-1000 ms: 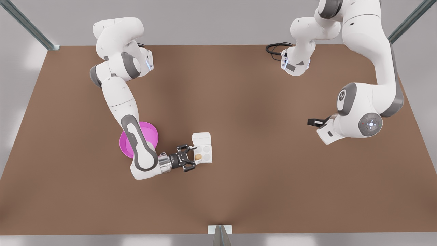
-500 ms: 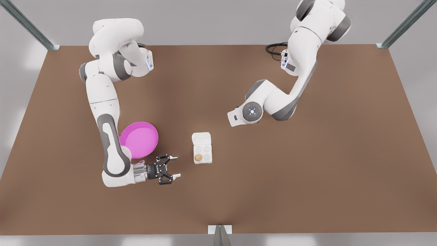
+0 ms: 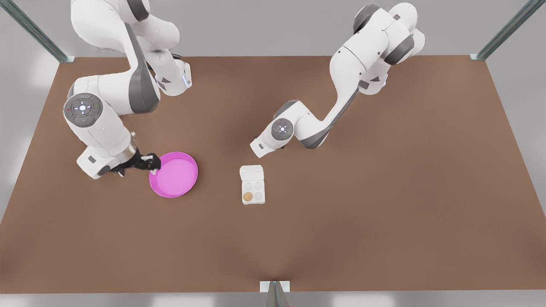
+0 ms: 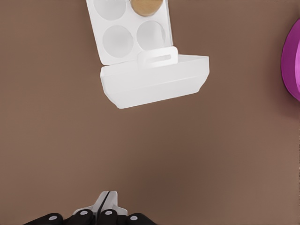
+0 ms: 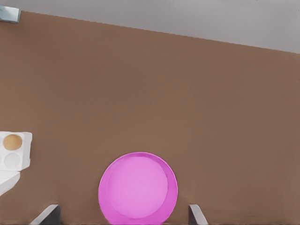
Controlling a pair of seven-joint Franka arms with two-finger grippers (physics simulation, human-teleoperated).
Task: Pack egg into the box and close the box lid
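The egg (image 3: 248,196) sat in one cup of the box (image 3: 253,192), the box lid (image 3: 251,172) standing open. My left gripper (image 4: 108,202), fingers pinched together, hovered just beyond the lid. My right gripper (image 3: 150,164), fingers spread wide, hung at the rim of the pink plate (image 3: 174,175).

One egg (image 3: 248,196) sits in one white box (image 3: 253,192), which has four round cups, three of them bare, and one box lid (image 3: 251,172) hinged on its far side. There is one pink plate (image 3: 173,174) on one brown table (image 3: 341,213). Two white arms carry two grippers: the right gripper (image 3: 149,164) at the plate's rim on the front view's left, and the left gripper (image 4: 108,200) just beyond the box's far side
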